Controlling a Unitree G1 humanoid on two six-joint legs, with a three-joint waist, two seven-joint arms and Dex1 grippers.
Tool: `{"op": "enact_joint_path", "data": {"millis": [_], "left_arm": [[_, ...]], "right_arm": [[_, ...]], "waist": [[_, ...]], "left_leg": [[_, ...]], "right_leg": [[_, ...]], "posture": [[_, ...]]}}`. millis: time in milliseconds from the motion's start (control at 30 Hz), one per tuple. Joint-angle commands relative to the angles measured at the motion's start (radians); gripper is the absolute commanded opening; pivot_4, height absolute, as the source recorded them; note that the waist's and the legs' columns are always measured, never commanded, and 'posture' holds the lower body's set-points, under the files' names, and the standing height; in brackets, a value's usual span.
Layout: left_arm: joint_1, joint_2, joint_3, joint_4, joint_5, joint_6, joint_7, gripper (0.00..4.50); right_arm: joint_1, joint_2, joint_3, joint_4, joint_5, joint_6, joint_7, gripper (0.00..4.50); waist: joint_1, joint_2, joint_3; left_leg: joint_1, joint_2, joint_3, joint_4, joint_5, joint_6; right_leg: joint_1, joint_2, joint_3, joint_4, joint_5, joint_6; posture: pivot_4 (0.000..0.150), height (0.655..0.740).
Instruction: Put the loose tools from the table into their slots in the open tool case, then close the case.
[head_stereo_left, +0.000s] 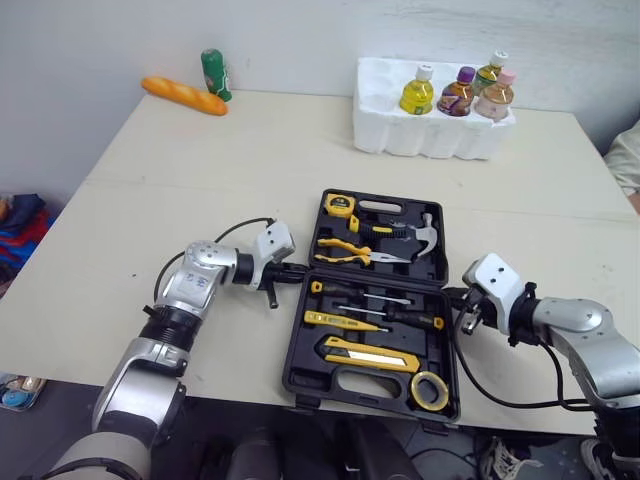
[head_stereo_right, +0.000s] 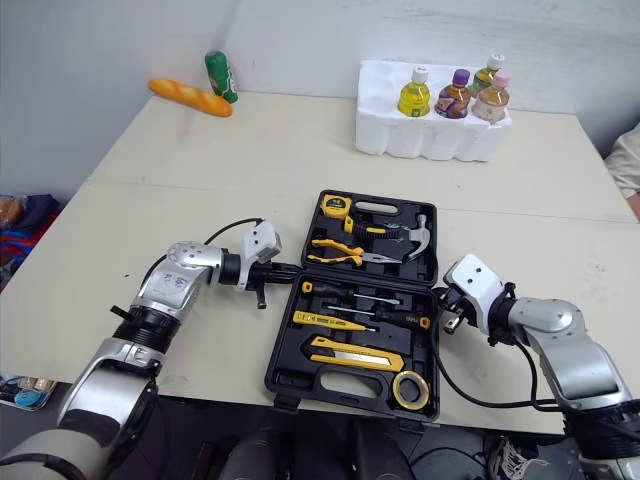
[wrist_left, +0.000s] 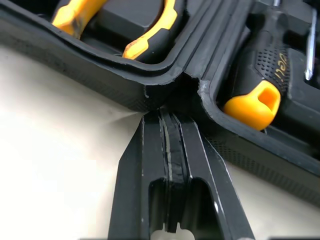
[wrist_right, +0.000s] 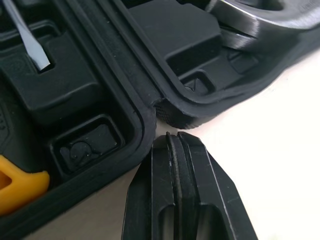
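Observation:
The black tool case (head_stereo_left: 372, 375) lies open on the table, its lid half (head_stereo_left: 381, 232) flat toward the back. Pliers (head_stereo_left: 345, 250), a hammer (head_stereo_left: 418, 240) and a tape measure (head_stereo_left: 339, 205) sit in the lid half. Screwdrivers (head_stereo_left: 395, 315), a yellow knife (head_stereo_left: 370, 353) and a tape roll (head_stereo_left: 430, 390) fill the near half. My left gripper (head_stereo_left: 298, 268) is shut, its tips touching the hinge notch (wrist_left: 182, 85) on the case's left side. My right gripper (head_stereo_left: 452, 294) is shut too, tips at the hinge (wrist_right: 167, 112) on the right side.
A white foam tray (head_stereo_left: 385, 125) holding several drink bottles stands at the back right. A bread loaf (head_stereo_left: 184, 95) and a green can (head_stereo_left: 215, 75) lie at the back left. A person's sleeve (head_stereo_left: 625, 160) shows at the right edge.

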Motion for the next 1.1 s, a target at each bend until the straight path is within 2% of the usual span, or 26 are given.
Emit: {"op": "enact_joint_path", "data": {"millis": [33, 200, 267, 300, 367, 400, 567, 600, 733, 867, 1100], "left_arm": [[-0.020, -0.018, -0.007, -0.009, -0.001, -0.007, -0.004, 0.04], [0.008, 0.053, 0.015, -0.081, -0.010, 0.079, -0.025, 0.04], [0.009, 0.097, 0.043, -0.124, -0.038, 0.163, -0.043, 0.65], [0.001, 0.117, 0.058, -0.140, -0.059, 0.219, -0.054, 0.93], [-0.030, 0.143, 0.083, -0.164, -0.106, 0.349, -0.070, 1.72], [-0.056, 0.149, 0.097, -0.169, -0.130, 0.430, -0.070, 2.23], [-0.208, 0.088, 0.149, -0.096, -0.174, 0.730, 0.068, 4.41], [-0.245, 0.068, 0.160, -0.064, -0.175, 0.785, 0.106, 4.50], [-0.316, 0.024, 0.142, -0.004, -0.178, 0.918, 0.166, 4.50], [-0.356, -0.017, 0.142, 0.080, -0.157, 0.941, 0.242, 4.50], [-0.410, -0.045, 0.147, 0.192, -0.135, 0.909, 0.334, 4.50]], "right_arm": [[-0.007, -0.016, -0.037, -0.043, -0.005, -0.017, 0.000, 0.00], [0.000, -0.083, -0.078, -0.053, -0.013, -0.005, 0.027, 0.00], [-0.003, -0.122, -0.112, -0.069, 0.020, 0.036, 0.057, 0.00], [-0.011, -0.139, -0.130, -0.079, 0.047, 0.073, 0.075, 0.66], [-0.033, -0.155, -0.161, -0.092, 0.104, 0.154, 0.099, 1.39], [-0.054, -0.154, -0.179, -0.096, 0.144, 0.216, 0.101, 1.90], [-0.213, -0.106, -0.213, -0.073, 0.305, 0.583, 0.026, 4.26], [-0.254, -0.084, -0.214, -0.059, 0.316, 0.639, -0.005, 4.48], [-0.417, 0.031, -0.223, 0.017, 0.310, 0.819, -0.164, 4.48], [-0.523, 0.107, -0.194, 0.100, 0.260, 0.885, -0.282, 4.48], [-0.592, 0.153, -0.120, 0.172, 0.196, 0.906, -0.369, 4.48]], "waist": [[0.000, 0.000, 0.000], [-0.002, 0.000, 0.000], [-0.007, 0.001, 0.001], [-0.010, 0.001, 0.001], [-0.015, 0.001, 0.001], [-0.018, 0.001, 0.001], [-0.018, 0.001, 0.001], [-0.018, 0.001, 0.001], [-0.028, 0.001, 0.001], [-0.032, 0.002, 0.002], [-0.032, 0.003, 0.002]], "left_leg": [[0.000, 0.000, 0.000, 0.000, 0.000, 0.000], [0.000, 0.000, 0.000, 0.000, 0.000, 0.000], [0.000, 0.000, 0.000, 0.000, 0.000, 0.000], [0.000, 0.001, 0.001, -0.001, 0.000, 0.000], [0.000, 0.002, 0.002, -0.001, 0.000, -0.001], [0.001, 0.002, 0.002, -0.001, 0.001, -0.002], [0.001, 0.001, 0.001, 0.000, 0.002, -0.001], [0.001, 0.000, 0.001, 0.000, 0.002, -0.001], [0.000, 0.000, 0.001, -0.001, 0.002, -0.001], [-0.001, 0.001, 0.004, -0.003, 0.003, -0.004], [-0.004, 0.001, 0.007, -0.003, 0.004, -0.005]], "right_leg": [[0.000, 0.000, 0.000, 0.000, 0.000, 0.000], [0.000, 0.000, 0.000, 0.000, 0.000, 0.000], [0.000, 0.001, 0.000, 0.000, 0.000, 0.000], [-0.001, 0.001, 0.001, 0.000, 0.000, 0.000], [-0.002, 0.002, 0.002, 0.002, 0.000, 0.000], [-0.002, 0.002, 0.002, 0.002, 0.000, 0.000], [-0.001, 0.001, 0.002, 0.004, 0.000, -0.001], [-0.001, 0.001, 0.002, 0.004, 0.000, -0.001], [-0.003, 0.001, 0.003, 0.004, 0.000, -0.001], [-0.007, 0.001, 0.003, 0.005, -0.001, -0.002], [-0.014, 0.001, 0.006, 0.009, -0.001, -0.002]], "posture": [[0.150, 0.7339], [0.150, 0.7339], [0.150, 0.7339], [0.150, 0.7339], [0.150, 0.7339], [0.150, 0.7339], [0.150, 0.7339], [0.150, 0.7339], [0.150, 0.7339], [0.150, 0.7339], [0.150, 0.7339]]}}
